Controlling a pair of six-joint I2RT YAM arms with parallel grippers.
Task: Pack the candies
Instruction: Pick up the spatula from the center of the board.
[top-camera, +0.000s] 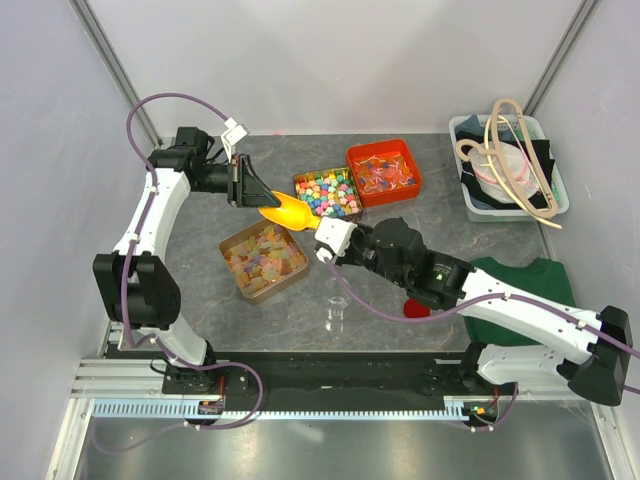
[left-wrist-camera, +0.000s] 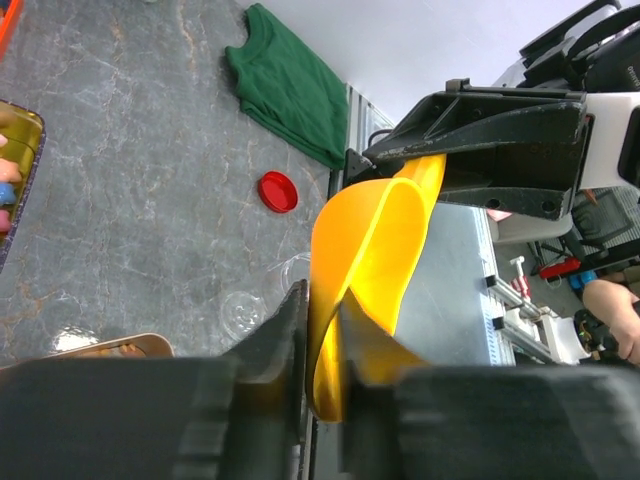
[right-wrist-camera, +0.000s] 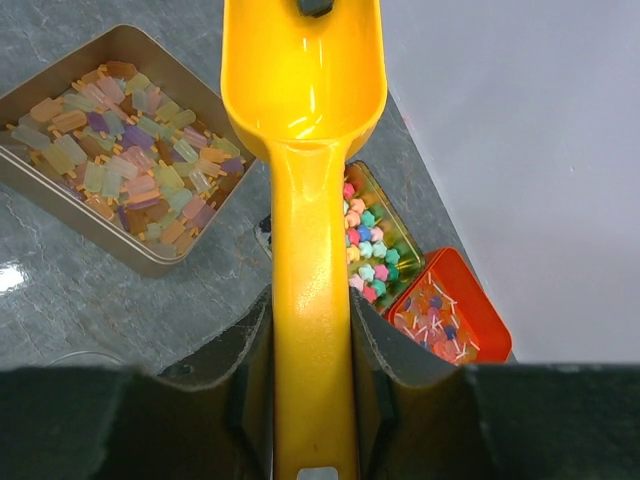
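Tabletop (top-camera: 280, 325): grey, marbled; carries everything below.
Cloth (top-camera: 515, 285): green, lying at the right under the right arm.
Bin (top-camera: 490, 213): pale, at the far right corner, with hangers (top-camera: 520, 170) sticking out of it.
Tin (right-wrist-camera: 80, 222): gold, left of centre, on the tabletop.
Red tin (top-camera: 414, 163): far centre, holding red-orange and blue pieces.
Mixed tin (top-camera: 318, 172): just beside the red tin on its left, full of bright multicoloured pieces.
Scoop (top-camera: 283, 210): yellow-orange, held in the air between the gold tin and the mixed tin, with its bowl toward the left arm.
Left gripper (top-camera: 255, 195): jaws narrow, pinched on the wall of the scoop's bowl.
Right gripper (top-camera: 318, 232): jaws closed on the scoop's handle, one on each side.
Cup (top-camera: 335, 313): clear, upright, near the front of the tabletop.
Lid (top-camera: 416, 309): red, round, flat on the tabletop beside the cloth.
Candies (top-camera: 262, 255): pastel orange, yellow, pink and green, piled loose in the gold tin.
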